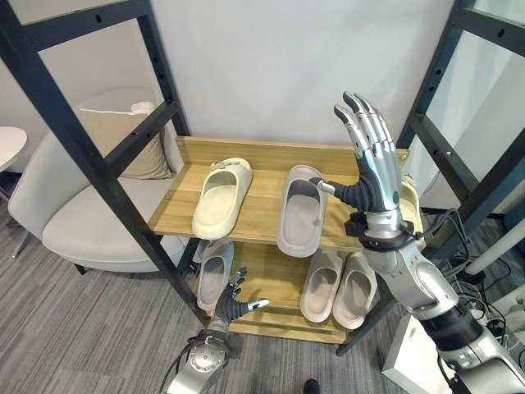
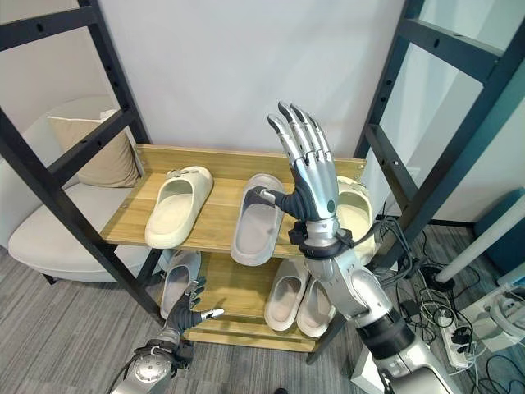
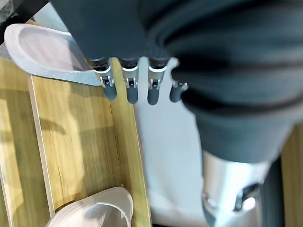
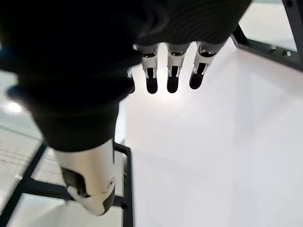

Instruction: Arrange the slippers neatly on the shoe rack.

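A: Nearest first. What is the left hand (image 1: 232,302) doing?

B: It hangs low in front of the shoe rack (image 1: 246,215), by the lower shelf, fingers spread and relaxed, holding nothing. Just past it lies a grey slipper (image 1: 212,277) at the left end of that shelf.

A: And the rest of the lower shelf?

B: A pale pair (image 1: 339,287) sits side by side towards the right, heels pointing out to the front, the two touching or nearly so.

A: The right hand?

B: The right hand (image 1: 373,169) is raised over the right part of the upper shelf, fingers straight and pointing up, thumb out to the side, empty. I judge this a moment between grasps, not a carry.

A: What is on the upper shelf?

B: A cream slipper (image 1: 221,195) on the left, a grey slipper (image 1: 301,209) in the middle, apart from each other. Another cream slipper (image 2: 354,208) lies at the right end, mostly hidden by the arm.

A: So what does the next move call for?

B: Probably pairing: the two cream ones are separated by the grey one, and the grey ones lie on different shelves. The raised hand would have to come down and close on one slipper's strap or edge.
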Available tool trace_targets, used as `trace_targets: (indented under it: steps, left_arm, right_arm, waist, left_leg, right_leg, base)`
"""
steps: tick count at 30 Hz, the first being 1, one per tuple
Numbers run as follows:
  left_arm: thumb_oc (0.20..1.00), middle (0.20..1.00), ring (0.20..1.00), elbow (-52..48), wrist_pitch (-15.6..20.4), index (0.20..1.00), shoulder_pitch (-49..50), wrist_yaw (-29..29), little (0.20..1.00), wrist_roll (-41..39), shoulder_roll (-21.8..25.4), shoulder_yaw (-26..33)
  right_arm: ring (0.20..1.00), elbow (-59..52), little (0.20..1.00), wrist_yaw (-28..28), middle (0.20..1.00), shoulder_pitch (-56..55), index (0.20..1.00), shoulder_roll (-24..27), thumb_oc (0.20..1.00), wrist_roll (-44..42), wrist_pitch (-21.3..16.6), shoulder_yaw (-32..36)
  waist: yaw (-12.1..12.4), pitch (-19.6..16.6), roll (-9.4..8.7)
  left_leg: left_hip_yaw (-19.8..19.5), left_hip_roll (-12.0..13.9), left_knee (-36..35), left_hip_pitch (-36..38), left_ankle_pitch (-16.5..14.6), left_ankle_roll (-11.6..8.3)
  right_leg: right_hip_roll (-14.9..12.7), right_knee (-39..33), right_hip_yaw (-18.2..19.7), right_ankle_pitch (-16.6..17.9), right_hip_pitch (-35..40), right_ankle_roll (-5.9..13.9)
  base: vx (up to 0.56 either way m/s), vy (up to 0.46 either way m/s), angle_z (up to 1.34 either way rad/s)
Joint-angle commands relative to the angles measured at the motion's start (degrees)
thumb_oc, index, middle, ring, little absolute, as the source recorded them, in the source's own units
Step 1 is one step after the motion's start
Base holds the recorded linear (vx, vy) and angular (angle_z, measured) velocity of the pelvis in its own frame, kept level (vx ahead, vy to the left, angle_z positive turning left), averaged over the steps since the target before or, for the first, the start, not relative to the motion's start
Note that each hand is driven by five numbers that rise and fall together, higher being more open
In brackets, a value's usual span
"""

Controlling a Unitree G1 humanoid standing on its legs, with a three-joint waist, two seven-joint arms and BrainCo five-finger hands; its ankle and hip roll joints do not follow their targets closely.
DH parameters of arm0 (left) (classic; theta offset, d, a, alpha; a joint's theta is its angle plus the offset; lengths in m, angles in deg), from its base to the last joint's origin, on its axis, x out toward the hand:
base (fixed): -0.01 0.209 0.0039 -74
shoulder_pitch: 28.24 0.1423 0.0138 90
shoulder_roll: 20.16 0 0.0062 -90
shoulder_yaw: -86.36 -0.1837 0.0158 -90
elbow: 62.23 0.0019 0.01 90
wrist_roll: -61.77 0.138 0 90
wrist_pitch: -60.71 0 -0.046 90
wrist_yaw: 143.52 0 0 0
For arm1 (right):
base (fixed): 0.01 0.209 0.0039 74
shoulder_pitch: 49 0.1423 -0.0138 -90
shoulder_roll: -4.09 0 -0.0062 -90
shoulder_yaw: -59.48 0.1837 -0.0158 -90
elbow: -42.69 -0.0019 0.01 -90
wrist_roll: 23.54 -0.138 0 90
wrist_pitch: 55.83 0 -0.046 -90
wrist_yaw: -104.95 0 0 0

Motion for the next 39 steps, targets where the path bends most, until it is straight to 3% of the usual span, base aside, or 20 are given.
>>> trace_targets:
  steps: [1,8,20,27,28,29,39]
  left_arm:
    - [1.000,1.000,1.000,-0.18,3.42,1.000,-4.20,-0.91,1.000,-2.10,0.98,1.32]
    - [1.000,1.000,1.000,-0.48,3.36,1.000,-3.25,-1.79,1.000,-2.75,1.88,3.48]
    - [1.000,1.000,1.000,-1.35,2.80,1.000,-0.63,-2.19,1.000,-3.14,1.27,4.53]
    - [1.000,1.000,1.000,-0.75,2.32,1.000,-0.28,-2.98,1.000,-4.66,2.30,4.05]
    - [1.000,1.000,1.000,-0.70,2.24,1.000,-0.30,-2.98,1.000,-5.06,2.56,3.96]
    - [1.000,1.000,1.000,-0.66,2.20,1.000,-0.46,-2.95,1.000,-5.30,2.66,3.96]
    - [1.000,1.000,1.000,-0.75,1.07,1.000,-1.69,-2.75,1.000,-7.28,3.05,3.31]
  right_arm:
    - [1.000,-0.34,1.000,0.64,1.000,1.32,1.000,1.54,1.000,-3.69,1.66,0.41]
    - [1.000,8.05,1.000,3.83,1.000,-1.13,1.000,0.67,1.000,-5.77,3.10,0.65]
    - [1.000,11.61,1.000,5.83,1.000,-7.93,1.000,0.91,1.000,-8.18,3.11,1.91]
    - [1.000,23.36,1.000,6.73,1.000,-0.66,1.000,1.52,1.000,-13.24,5.43,0.78]
    - [0.482,25.11,0.482,6.86,0.482,1.40,0.482,1.70,0.482,-14.39,5.71,0.27]
    - [0.200,25.99,0.200,6.89,0.200,2.79,0.200,1.69,0.200,-15.20,5.79,0.07]
    - [0.200,36.52,0.200,11.26,0.200,11.38,0.200,0.10,0.200,-24.40,7.87,-3.02]
  waist:
    - [1.60,1.70,-1.13]
    - [4.06,2.62,-2.06]
    - [2.78,2.89,-1.44]
    - [3.61,3.00,-1.53]
    - [3.86,2.99,-1.48]
    - [3.87,3.08,-1.52]
    - [3.45,2.44,-1.91]
  left_leg:
    - [-0.18,-0.89,0.10,0.57,-7.33,2.05]
    - [-2.39,-1.39,0.10,-0.20,-7.29,2.06]
    - [-2.09,-1.00,0.10,0.74,-7.66,1.54]
    - [-2.43,-1.03,0.10,0.56,-7.53,1.33]
    - [-2.46,-0.99,0.10,0.68,-7.75,1.28]
    - [-2.48,-1.09,0.10,0.41,-7.43,1.29]
    - [-2.46,-1.17,0.10,0.06,-7.35,1.22]
  right_leg:
    - [-0.64,0.05,0.15,-13.10,6.74,2.15]
    - [-0.92,0.05,-2.03,-13.90,6.94,2.21]
    - [-0.66,0.05,-1.82,-14.53,7.45,1.71]
    - [-0.57,0.05,-2.03,-14.39,7.43,1.61]
    - [-0.53,0.05,-2.09,-14.53,7.57,1.61]
    - [-0.60,0.05,-2.19,-14.28,7.34,1.61]
    - [-0.59,0.05,-2.29,-13.89,7.11,1.43]
  base:
    - [0.07,0.036,0.23]
    - [0.09,0.029,0.19]
    - [0.01,-0.004,0.00]
    - [0.00,0.000,0.00]
    - [-0.03,0.005,0.01]
    - [0.00,0.000,0.00]
    - [-0.02,0.003,0.01]
